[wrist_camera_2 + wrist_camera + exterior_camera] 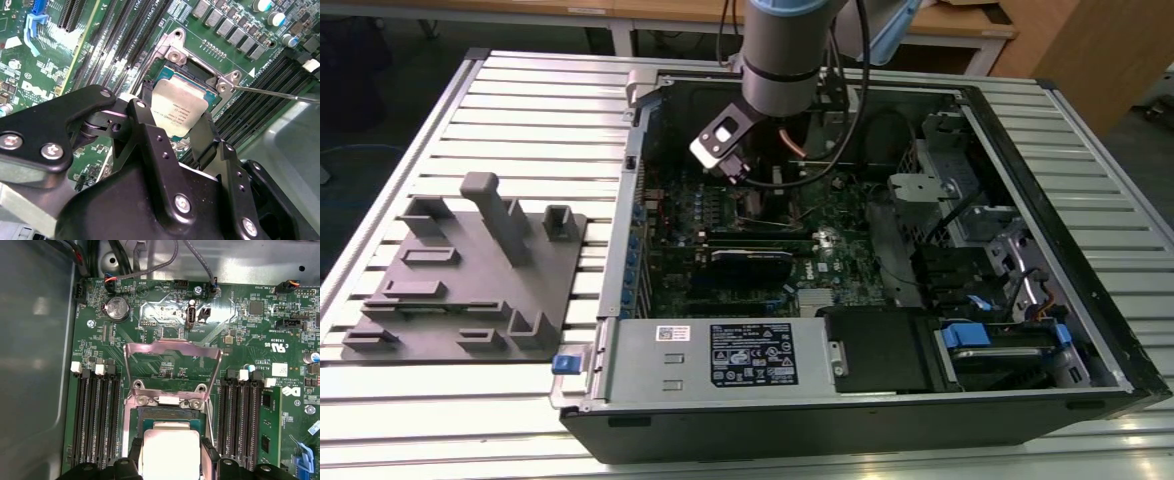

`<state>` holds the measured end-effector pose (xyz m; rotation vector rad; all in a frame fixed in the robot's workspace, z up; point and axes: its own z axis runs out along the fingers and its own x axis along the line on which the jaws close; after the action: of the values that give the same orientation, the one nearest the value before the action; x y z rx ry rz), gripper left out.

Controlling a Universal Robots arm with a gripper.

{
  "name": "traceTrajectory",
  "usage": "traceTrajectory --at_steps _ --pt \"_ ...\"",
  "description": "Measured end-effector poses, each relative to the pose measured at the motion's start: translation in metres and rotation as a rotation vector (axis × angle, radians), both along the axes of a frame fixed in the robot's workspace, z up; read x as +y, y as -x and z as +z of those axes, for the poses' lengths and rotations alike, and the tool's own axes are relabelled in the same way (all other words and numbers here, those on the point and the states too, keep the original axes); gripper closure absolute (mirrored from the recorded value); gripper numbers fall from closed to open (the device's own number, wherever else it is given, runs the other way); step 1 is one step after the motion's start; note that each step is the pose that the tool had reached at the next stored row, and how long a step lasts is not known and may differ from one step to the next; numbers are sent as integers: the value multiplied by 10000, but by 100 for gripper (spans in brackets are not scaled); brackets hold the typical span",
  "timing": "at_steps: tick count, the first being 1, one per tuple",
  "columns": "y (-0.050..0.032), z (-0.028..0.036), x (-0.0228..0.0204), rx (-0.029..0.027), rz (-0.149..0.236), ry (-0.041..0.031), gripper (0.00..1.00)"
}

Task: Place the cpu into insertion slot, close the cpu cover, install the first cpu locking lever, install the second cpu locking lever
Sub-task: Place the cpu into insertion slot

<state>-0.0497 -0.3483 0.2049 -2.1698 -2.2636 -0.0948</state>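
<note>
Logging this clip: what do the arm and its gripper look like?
The grey cylindrical arm carries a pale blue joint cap, with black cables running alongside and a silvery bracket at the wrist. The matte black gripper has angular linkage fingers dotted with silver screw heads.

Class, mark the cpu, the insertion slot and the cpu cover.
the cpu [171, 452]: first wrist view, its pale metal face.
the insertion slot [169, 416]: first wrist view, dark centre.
the cpu cover [172, 344]: first wrist view, frame's cross bar.

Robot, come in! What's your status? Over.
Gripper shut on cpu. Cpu held over slot. Cover flipped open. Nothing blocking slot.
</note>
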Motion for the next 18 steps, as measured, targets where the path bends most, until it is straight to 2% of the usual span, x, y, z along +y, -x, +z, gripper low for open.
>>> traceTrajectory --at_steps 10,18 --pt "-16 -26 6 15 -521 -1 46" --pt "-25 -66 12 21 -551 -1 46"
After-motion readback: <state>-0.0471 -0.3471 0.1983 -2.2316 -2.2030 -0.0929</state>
